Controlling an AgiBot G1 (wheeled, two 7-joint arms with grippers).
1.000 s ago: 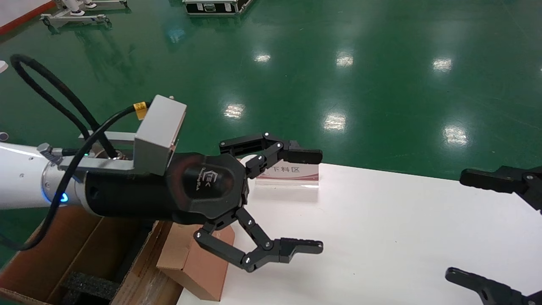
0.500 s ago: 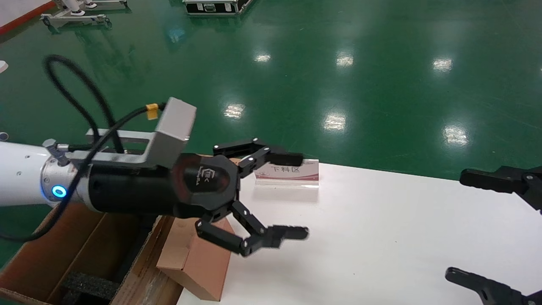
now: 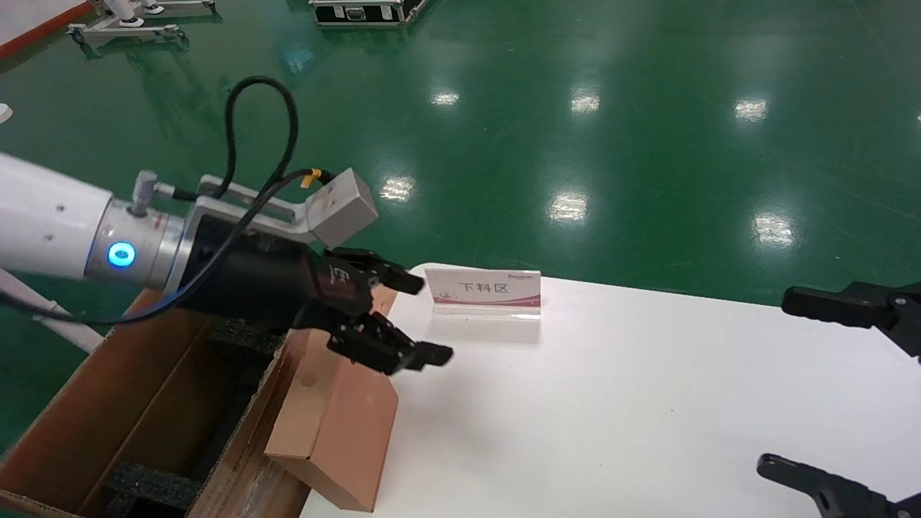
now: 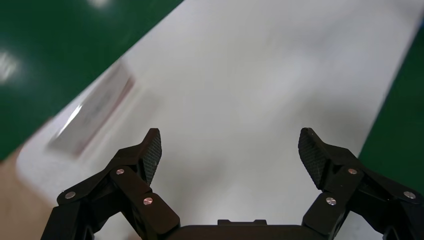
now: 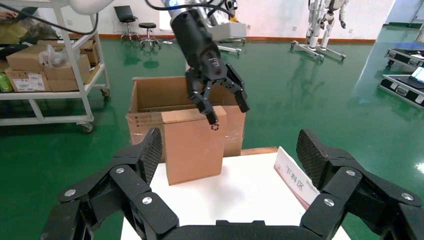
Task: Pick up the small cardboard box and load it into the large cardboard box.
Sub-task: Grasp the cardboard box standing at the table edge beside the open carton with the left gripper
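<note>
The small cardboard box (image 3: 338, 424) stands upright on the white table's left edge, leaning by the large cardboard box (image 3: 108, 424), which has black foam inside. In the right wrist view the small box (image 5: 192, 145) shows its recycling symbol, in front of the large box (image 5: 145, 95). My left gripper (image 3: 428, 319) is open and empty, just above the small box's top far corner; it also shows in the right wrist view (image 5: 228, 112) and in its own wrist view (image 4: 230, 150). My right gripper (image 3: 776, 381) is open and empty at the table's right side.
A white and red sign stand (image 3: 483, 291) sits at the table's far edge, also seen in the right wrist view (image 5: 295, 180). The white table (image 3: 611, 403) spreads between the grippers. A narrow wooden board (image 5: 257, 150) lies beside the large box. Green floor lies beyond.
My left gripper has drawn back to the left and farther away, turning at the wrist, and now hovers over the small box's top. Its fingers stay open. The right arm has not moved.
</note>
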